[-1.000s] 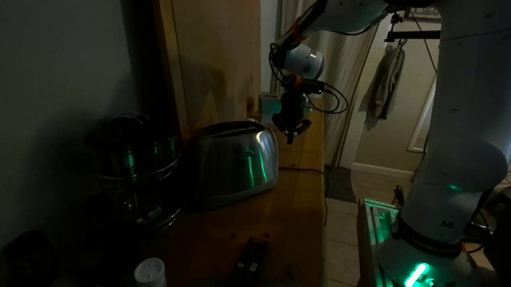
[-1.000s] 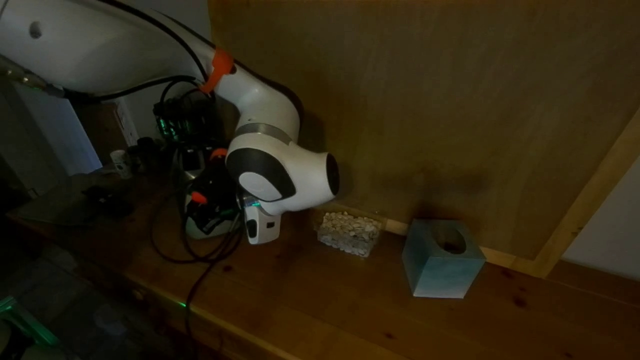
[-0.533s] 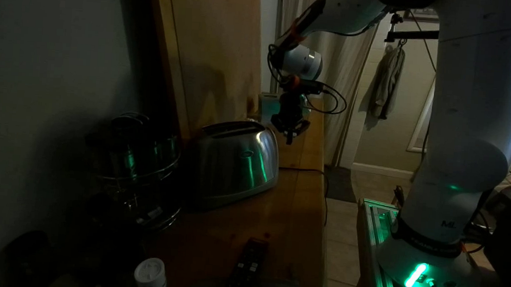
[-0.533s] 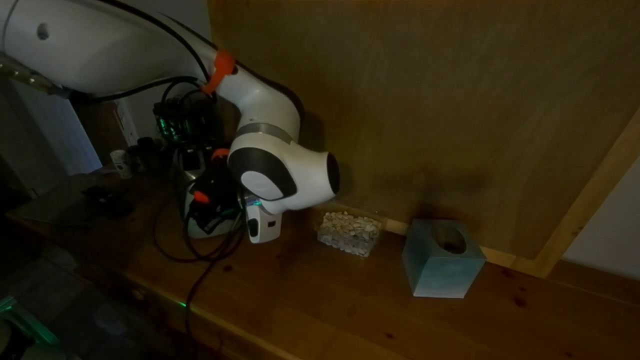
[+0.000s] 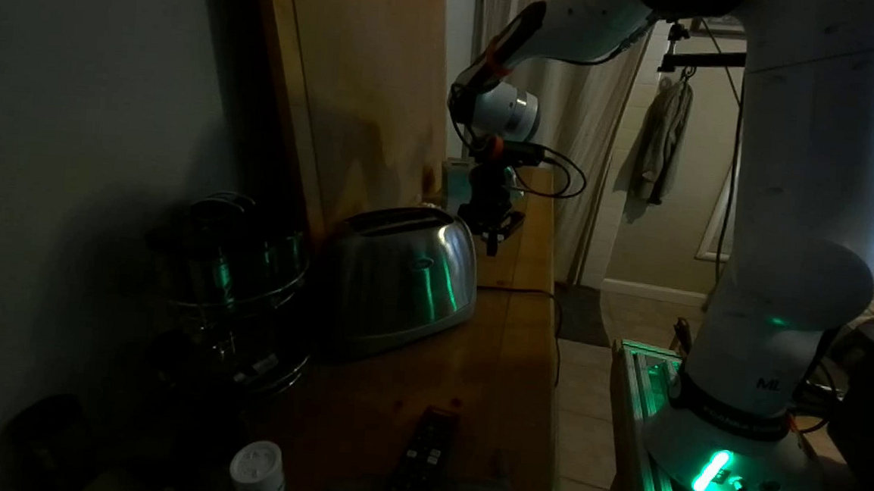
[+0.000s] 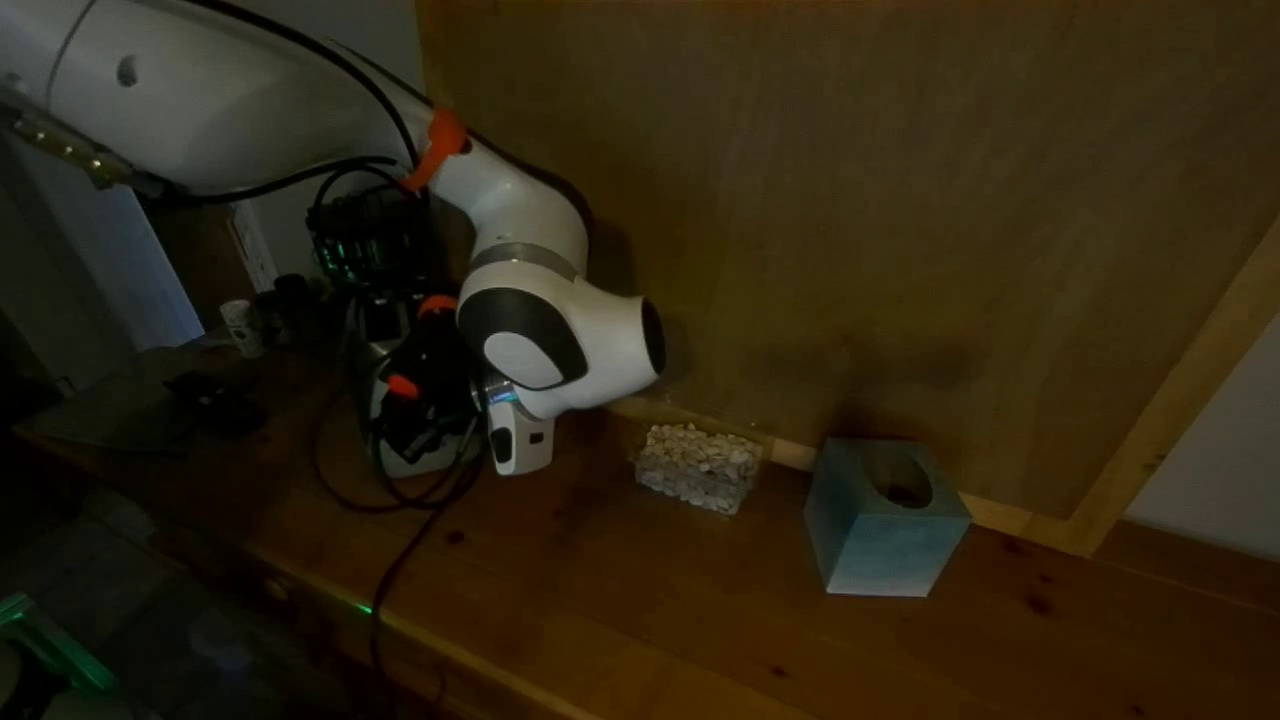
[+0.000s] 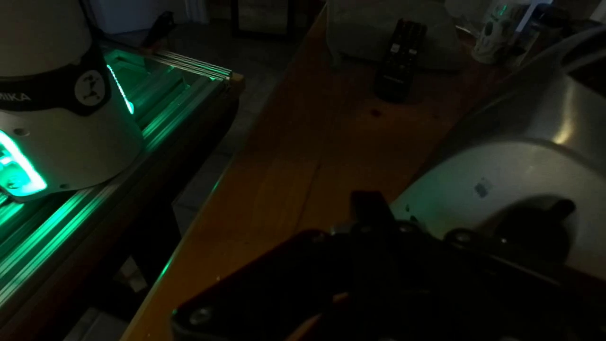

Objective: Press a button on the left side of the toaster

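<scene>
The shiny steel toaster [image 5: 412, 278], with a dark slot top, stands on the wooden counter. In the wrist view its pale end panel [image 7: 454, 189] shows at the right, with a dark knob or lever [image 7: 539, 227] in a recess. Two small dark marks sit low on that panel beside my fingers; I cannot tell if they are buttons. My gripper [image 5: 491, 247] is shut and empty, pointing more level than down, just off the toaster's end. Its fingertips also show in the wrist view [image 7: 371, 208], close to the panel; contact cannot be told. In an exterior view the arm partly hides the toaster [image 6: 405, 462].
A rack of jars [image 5: 245, 279] stands beside the toaster. A remote [image 5: 422, 453] and a white-topped canister [image 5: 256, 466] lie nearer that camera. A box of pale stones [image 6: 700, 465] and a blue tissue box [image 6: 885, 530] stand against the back panel. A cord crosses the counter.
My gripper has moved slightly down and a little toward the toaster's end. It stays shut. The toaster and the other objects have not moved.
</scene>
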Controlling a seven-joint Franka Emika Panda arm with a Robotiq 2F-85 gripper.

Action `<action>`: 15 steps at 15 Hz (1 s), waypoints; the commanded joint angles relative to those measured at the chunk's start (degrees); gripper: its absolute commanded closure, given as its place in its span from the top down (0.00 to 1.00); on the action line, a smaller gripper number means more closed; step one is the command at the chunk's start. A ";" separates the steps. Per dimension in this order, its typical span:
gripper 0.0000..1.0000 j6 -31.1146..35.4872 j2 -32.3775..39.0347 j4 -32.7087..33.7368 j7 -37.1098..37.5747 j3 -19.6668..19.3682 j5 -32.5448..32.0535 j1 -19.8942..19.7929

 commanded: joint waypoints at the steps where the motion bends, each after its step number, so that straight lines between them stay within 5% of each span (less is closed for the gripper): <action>1: 0.01 -0.13 0.15 0.18 0.00 0.12 -0.06 -0.16; 15: 0.00 -0.75 1.12 1.35 4.02 0.61 0.46 0.53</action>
